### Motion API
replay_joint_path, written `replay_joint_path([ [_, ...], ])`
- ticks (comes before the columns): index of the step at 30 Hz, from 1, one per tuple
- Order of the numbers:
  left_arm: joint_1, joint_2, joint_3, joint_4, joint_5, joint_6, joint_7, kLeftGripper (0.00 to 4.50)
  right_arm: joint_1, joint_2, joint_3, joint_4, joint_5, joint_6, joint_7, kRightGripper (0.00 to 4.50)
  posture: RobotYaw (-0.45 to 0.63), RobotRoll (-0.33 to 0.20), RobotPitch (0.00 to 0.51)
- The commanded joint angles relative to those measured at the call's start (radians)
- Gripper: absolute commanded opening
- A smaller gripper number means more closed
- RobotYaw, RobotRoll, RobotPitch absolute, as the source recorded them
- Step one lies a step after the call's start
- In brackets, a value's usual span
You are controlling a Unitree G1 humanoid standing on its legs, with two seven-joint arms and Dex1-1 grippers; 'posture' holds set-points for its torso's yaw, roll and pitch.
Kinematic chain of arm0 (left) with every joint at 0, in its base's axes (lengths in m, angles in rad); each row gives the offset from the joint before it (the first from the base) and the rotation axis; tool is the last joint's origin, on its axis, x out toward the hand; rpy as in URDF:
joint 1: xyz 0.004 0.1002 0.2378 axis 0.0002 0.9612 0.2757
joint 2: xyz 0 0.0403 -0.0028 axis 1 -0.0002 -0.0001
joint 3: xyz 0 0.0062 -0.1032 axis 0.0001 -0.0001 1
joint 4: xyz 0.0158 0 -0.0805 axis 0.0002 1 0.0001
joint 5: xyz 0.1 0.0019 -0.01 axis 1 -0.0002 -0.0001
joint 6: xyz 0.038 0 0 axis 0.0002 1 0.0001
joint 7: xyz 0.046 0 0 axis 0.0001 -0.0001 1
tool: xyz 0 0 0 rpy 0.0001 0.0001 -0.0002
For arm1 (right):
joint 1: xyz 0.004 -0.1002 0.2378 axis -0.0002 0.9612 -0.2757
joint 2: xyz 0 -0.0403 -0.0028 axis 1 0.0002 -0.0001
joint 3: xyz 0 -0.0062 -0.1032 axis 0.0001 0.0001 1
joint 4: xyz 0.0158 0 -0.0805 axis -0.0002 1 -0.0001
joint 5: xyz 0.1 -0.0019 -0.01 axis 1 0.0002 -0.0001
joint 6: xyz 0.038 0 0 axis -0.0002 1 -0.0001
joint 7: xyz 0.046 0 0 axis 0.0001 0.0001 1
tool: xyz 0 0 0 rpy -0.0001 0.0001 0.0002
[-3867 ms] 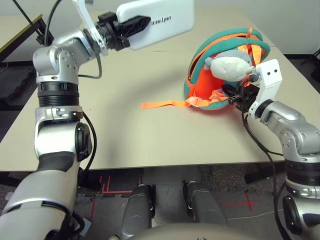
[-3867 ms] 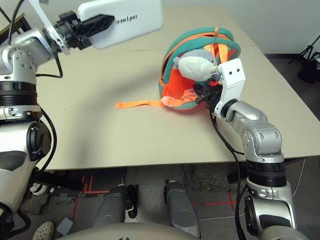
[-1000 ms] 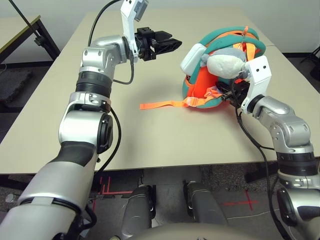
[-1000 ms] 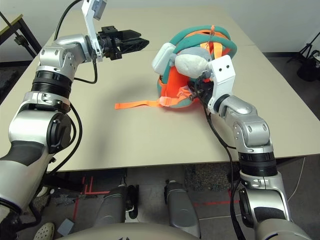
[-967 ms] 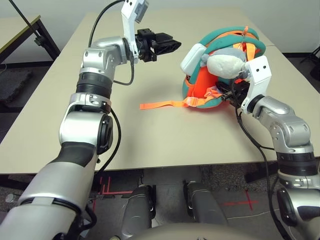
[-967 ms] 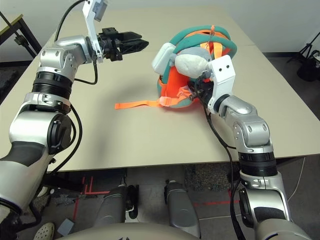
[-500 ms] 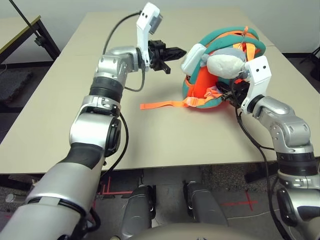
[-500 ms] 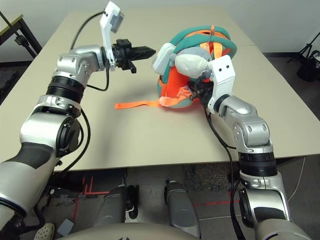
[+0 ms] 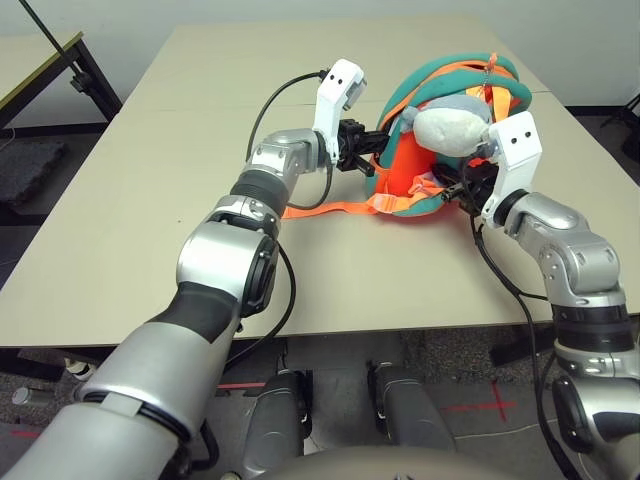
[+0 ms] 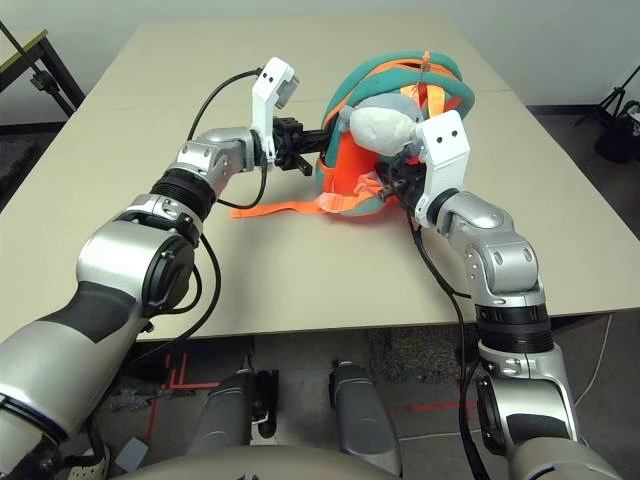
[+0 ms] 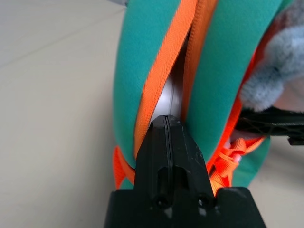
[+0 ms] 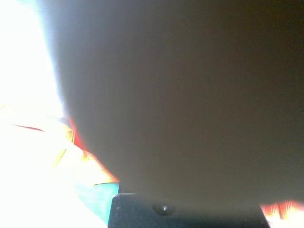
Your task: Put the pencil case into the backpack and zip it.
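Your closed left gripper (image 11: pixel 167 121) presses the white plastic pencil case (image 11: pixel 164 100) | case: inside teal-and-orange fabric backpack (image 11: pixel 223 57), beyond jaw tips | zipping: left (mouth gaping) | right jaws: can't tell

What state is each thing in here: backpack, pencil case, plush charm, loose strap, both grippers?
Backpack: on the table, main opening unzipped.
Pencil case: inside the backpack, seen through the opening.
Plush charm: hanging against the backpack's front.
Loose strap: stretched out on the table.
Left gripper: closed, fingertips at the opening.
Right gripper: at the backpack, below the plush charm; grip unclear.
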Motion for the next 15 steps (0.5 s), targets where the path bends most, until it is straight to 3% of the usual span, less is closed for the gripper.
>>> replay_joint_path([
  [1, -0.021, 0.007, 0.019, 0.000, -0.005, -0.013, -0.015, 0.00, 0.020, 0.006, 0.027, -0.002, -0.001, 0.023, 0.009, 0.33, -0.25, 0.000, 0.081],
  [8, -0.047, 0.098, 0.044, -0.075, -0.038, 0.051, -0.139, 0.00, 0.015, 0.007, 0.032, 0.009, -0.003, 0.017, 0.013, 0.33, -0.24, 0.000, 0.080],
  [11, -0.053, 0.144, 0.038, -0.142, -0.053, 0.099, -0.204, 0.65, 0.010, 0.012, 0.037, 0.018, -0.004, 0.012, 0.014, 0.33, -0.23, 0.000, 0.080],
  [15, -0.050, 0.184, 0.031, -0.256, -0.079, 0.163, -0.263, 2.21, 0.004, 0.021, 0.041, 0.028, -0.008, 0.005, 0.016, 0.33, -0.22, 0.000, 0.079],
])
